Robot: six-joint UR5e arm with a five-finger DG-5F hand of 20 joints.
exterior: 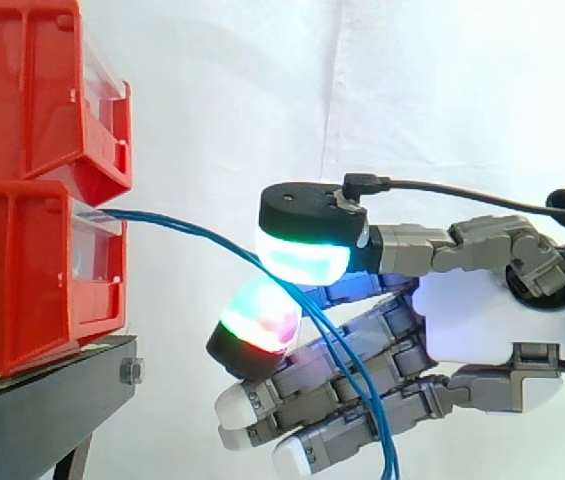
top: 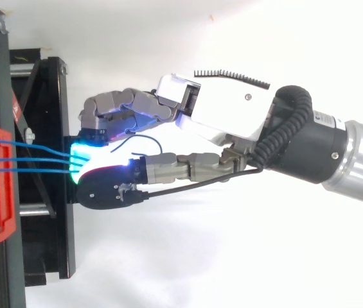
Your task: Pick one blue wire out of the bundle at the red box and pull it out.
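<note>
Fingertips (exterior: 258, 322) and thumb of the hand (exterior: 492, 325) pinch the blue wires (exterior: 192, 229) just off the front edge of the lower red bin (exterior: 22, 270). The wires sag past the palm, with open room beside the black stand (exterior: 42, 400).

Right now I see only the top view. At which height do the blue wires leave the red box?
Observer: The blue wires leave the front of the lower red box, which has a second red box on top.
Operator: How does the hand hold them?
Observer: Between two glowing pads, one above the wires and one below.
Operator: And behind the pads?
Observer: The wires hang down across the fingers to the picture's bottom edge.
</note>
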